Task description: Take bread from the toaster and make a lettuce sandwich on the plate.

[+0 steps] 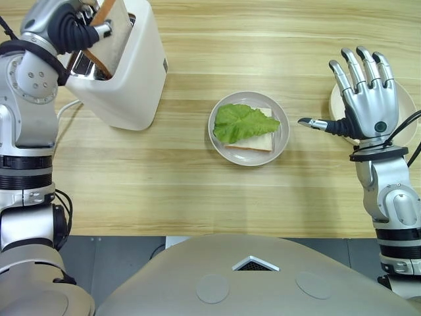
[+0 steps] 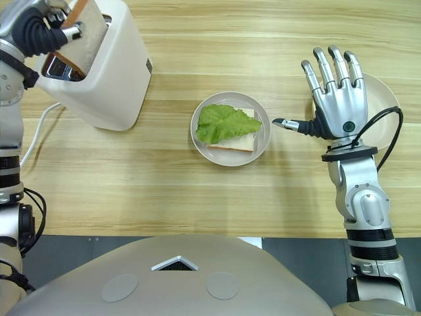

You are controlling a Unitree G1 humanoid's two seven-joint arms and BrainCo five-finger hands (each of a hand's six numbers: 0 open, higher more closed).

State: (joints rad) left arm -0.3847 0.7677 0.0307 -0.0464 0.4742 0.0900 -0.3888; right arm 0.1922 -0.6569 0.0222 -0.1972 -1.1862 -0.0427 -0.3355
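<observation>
No legible text or numbers.

Bright, even light from overhead; shadows are soft-edged throughout. The table (image 1: 197, 204) is uniformly lit. The toaster (image 1: 135, 72) throws a narrow, soft shadow along its near base, and the plate (image 1: 220, 146) a thin one under its near rim. Small glints mark the metal of the right hand (image 1: 368, 105), spread and empty; the lettuce leaf (image 1: 240, 122) has a faint sheen. The bread (image 1: 117, 36) gripped by the left hand (image 1: 72, 29) is evenly lit. Near the corner the toaster's sides lean outward, a wide-lens effect
</observation>
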